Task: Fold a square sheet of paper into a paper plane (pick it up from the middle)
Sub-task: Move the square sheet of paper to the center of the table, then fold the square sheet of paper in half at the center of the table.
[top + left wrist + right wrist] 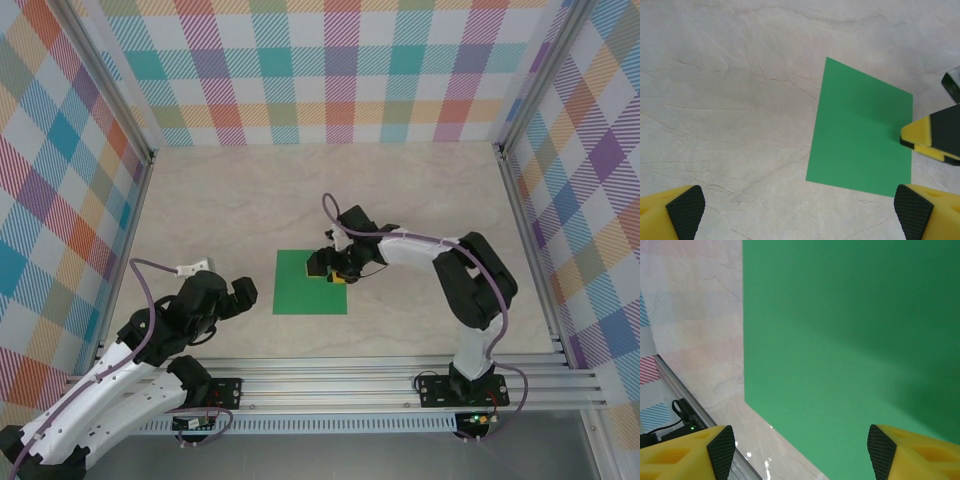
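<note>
The square sheet of paper (pixel 300 290) is bright green and lies flat on the table's middle, with no fold in it. My right gripper (pixel 333 268) hovers low over the sheet's right part, jaws apart, nothing between them. In the right wrist view the sheet (pixel 840 340) lies beneath the gripper (pixel 802 450), its near corner up and to the right of the left fingertip. My left gripper (pixel 240 292) stands left of the sheet, open and empty. From the left wrist the sheet (pixel 860 145) lies ahead and right of the gripper (pixel 799 210), and a finger of the right gripper (pixel 935 140) reaches over its right edge.
The pale marbled tabletop (pixel 220 200) is ringed by checked walls (pixel 330 70) at the back and both sides. An aluminium rail (pixel 350 385) runs along the near edge, holding both arm bases. Bare table lies behind and to either side of the sheet.
</note>
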Controlling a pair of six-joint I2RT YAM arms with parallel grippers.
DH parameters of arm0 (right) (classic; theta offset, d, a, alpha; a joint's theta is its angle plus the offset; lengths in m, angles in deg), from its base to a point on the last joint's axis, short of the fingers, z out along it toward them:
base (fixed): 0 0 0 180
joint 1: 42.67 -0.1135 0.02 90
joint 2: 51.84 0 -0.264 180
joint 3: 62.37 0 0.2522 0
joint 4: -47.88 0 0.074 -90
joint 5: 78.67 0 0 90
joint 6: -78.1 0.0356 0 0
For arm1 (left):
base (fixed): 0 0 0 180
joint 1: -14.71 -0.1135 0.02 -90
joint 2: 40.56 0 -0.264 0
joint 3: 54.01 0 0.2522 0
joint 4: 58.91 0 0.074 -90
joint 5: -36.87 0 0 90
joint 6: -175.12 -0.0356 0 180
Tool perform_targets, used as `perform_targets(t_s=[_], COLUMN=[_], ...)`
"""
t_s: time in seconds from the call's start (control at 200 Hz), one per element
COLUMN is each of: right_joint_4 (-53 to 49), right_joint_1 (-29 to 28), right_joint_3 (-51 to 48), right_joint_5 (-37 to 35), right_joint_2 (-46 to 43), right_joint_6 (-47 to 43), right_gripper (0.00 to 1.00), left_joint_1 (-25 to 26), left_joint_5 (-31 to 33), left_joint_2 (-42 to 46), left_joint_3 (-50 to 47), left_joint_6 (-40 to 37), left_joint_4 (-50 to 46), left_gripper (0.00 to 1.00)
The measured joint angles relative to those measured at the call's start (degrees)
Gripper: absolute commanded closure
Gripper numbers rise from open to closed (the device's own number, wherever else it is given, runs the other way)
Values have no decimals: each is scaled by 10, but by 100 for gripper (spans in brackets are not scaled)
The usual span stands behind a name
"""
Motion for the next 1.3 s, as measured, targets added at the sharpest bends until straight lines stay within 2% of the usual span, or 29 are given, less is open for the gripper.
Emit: perform_targets(t_s=[0.1,0.355,0.555,0.705,0.85,1.05,1.145,1.3], right_joint_4=[-2,-21,-85,-157,-199,-290,-316,-342], right_joint_1=[-14,-13,40,65,61,14,-4,-12], right_joint_3=[12,-21,-37,23,87,157,179,181], right_joint_5=[-12,-61,-72,-108,-163,-285,-314,-322], right_joint_2=[31,-4,-28,-3,20,23,31,47], right_joint_6=[11,0,-57,-103,-105,-47,-12,23], right_gripper=[30,32,32,30,19,0,0,0], left_joint_1=[-9,-31,-43,-51,-97,-142,-149,-161], left_joint_5=[3,-16,-45,-70,-103,-133,-143,-167], left_joint_2=[-3,-56,-132,-203,-255,-297,-308,-341], left_joint_3=[1,4,4,4,3,-8,-16,-16], left_joint_6=[-5,-32,-59,-75,-88,-103,-107,-123], left_joint_4=[4,37,117,197,259,324,352,380], left_gripper=[0,0,0,0,0,0,0,0])
